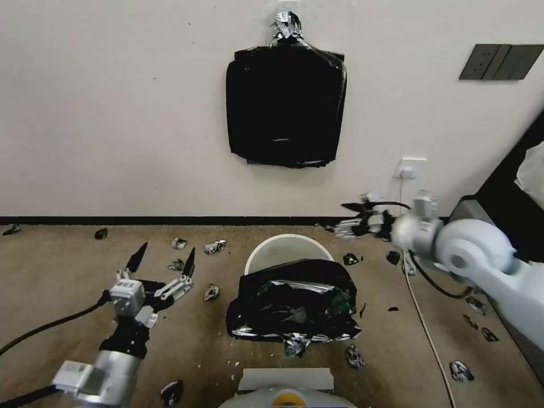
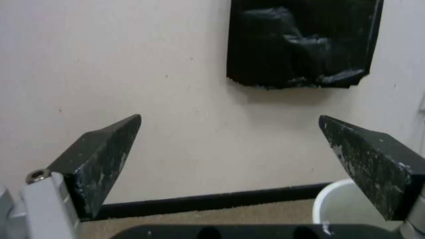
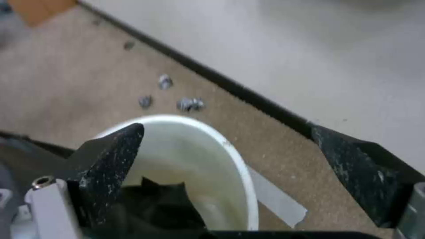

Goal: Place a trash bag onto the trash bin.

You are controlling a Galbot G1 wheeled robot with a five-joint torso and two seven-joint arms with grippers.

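Observation:
The trash bin (image 1: pixel 281 245) stands on the carpet in front of me, close to the wall. The glossy black trash bag (image 1: pixel 294 300) lies crumpled over the bin's near half, and the far rim is bare. My left gripper (image 1: pixel 168 249) is open to the left of the bin, fingers pointing up, holding nothing. In the left wrist view the left gripper (image 2: pixel 230 118) faces the wall, with the bin (image 2: pixel 336 202) beside one finger. My right gripper (image 1: pixel 343 220) hovers just right of the bin's far rim. It is open (image 3: pixel 226 128) above the bin's rim (image 3: pixel 241 166), with the bag (image 3: pixel 155 202) inside.
A thick bundle of black bags (image 1: pixel 286 107) hangs on the wall above the bin. Small black scraps (image 1: pixel 214 246) litter the carpet all around. A white cable (image 1: pixel 422 317) runs from a wall socket (image 1: pixel 411 167) on the right. A tape strip (image 3: pixel 277 199) lies beside the bin.

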